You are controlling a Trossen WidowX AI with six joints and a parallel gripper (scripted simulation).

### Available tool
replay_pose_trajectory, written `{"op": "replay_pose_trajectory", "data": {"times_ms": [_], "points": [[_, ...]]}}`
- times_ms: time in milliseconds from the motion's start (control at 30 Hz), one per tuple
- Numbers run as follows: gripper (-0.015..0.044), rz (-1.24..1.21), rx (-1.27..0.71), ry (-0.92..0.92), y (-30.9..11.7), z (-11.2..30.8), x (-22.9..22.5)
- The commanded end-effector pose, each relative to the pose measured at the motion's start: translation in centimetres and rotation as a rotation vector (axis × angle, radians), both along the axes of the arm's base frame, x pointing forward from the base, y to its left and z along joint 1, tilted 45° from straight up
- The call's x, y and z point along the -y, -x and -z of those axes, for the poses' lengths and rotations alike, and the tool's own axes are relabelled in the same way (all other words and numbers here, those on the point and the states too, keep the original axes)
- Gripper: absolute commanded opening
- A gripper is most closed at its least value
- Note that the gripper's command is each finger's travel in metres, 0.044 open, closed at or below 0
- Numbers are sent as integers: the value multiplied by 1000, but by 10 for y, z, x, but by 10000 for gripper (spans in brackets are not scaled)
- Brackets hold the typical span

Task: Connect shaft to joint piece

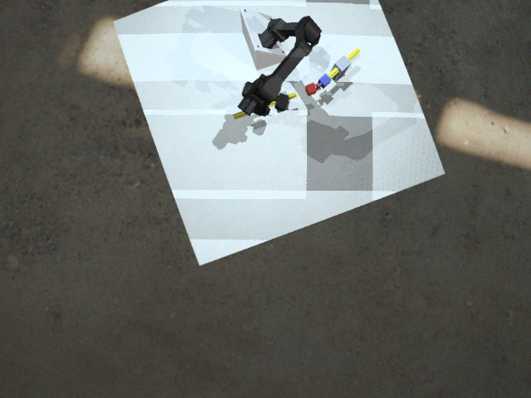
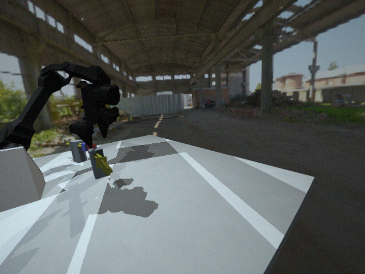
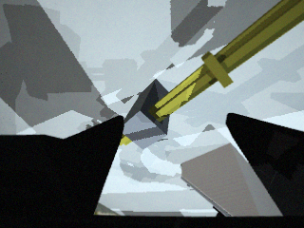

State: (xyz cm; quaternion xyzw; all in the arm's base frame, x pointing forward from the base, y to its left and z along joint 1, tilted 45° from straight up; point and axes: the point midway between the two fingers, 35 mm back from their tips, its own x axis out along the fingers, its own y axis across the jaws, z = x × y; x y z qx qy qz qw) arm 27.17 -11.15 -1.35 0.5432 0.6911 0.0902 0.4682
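My gripper (image 1: 272, 107) (image 2: 97, 141) (image 3: 174, 119) is open and empty, above the second shaft's block. The yellow second shaft (image 1: 292, 95) (image 2: 102, 165) (image 3: 247, 45) carries a crossbar and runs through its grey block (image 2: 94, 166) (image 3: 141, 124), which the gripper hides in the top view. The red joint piece (image 1: 310, 89) (image 2: 94, 145) is hinged to a blue part (image 1: 324, 80) (image 2: 84, 146) on the first shaft, which is fixed in the other grey block (image 1: 343, 63) (image 2: 77, 153). A gap separates the red piece from the second shaft's near end; its opening is too small to judge.
The pale box under the arm (image 1: 270, 59) (image 2: 20, 177) (image 3: 223, 180) stands beside the two shafts. The white table (image 1: 236, 162) (image 2: 191, 221) extends away from them, with shadows of the arm across it.
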Motion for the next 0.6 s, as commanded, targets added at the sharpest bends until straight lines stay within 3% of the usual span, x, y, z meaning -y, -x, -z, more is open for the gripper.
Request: {"op": "replay_pose_trajectory", "data": {"times_ms": [0,567], "points": [[440,-82,120,55,0,16,18],[440,-437,537,224,7,75,81]]}}
